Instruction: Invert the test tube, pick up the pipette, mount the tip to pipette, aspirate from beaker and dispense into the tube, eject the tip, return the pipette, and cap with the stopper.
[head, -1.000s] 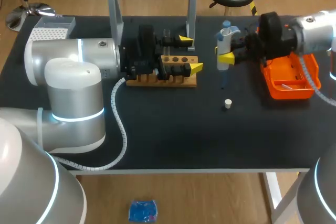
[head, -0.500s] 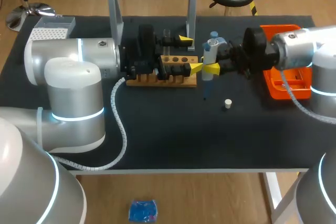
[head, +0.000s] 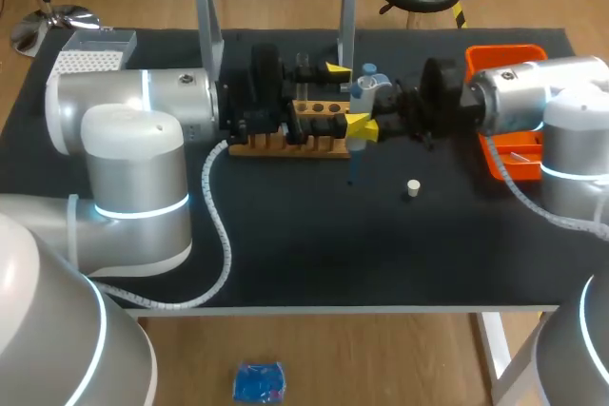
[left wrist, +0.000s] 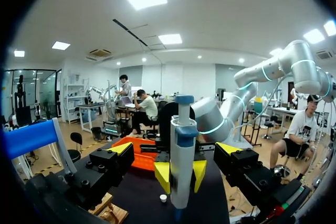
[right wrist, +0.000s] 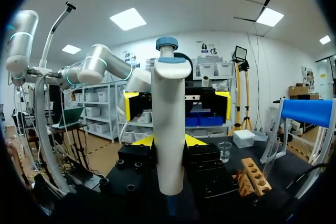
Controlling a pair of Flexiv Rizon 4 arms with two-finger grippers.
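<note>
Clamping the pipette (right wrist: 169, 129) from two sides, your right gripper (right wrist: 169, 141) holds it upright just off the right end of the wooden test tube rack (head: 324, 107). Your left gripper (left wrist: 174, 150) has its fingers spread apart at that same end of the rack, and the pipette stands in the gap with space on both sides. You can see the small white stopper (head: 412, 187) lying on the table in front of the rack, toward its right. The orange tray (head: 504, 54) sits well off to the rack's right. The glass beaker (right wrist: 224, 150) stands beyond the rack's left end.
</note>
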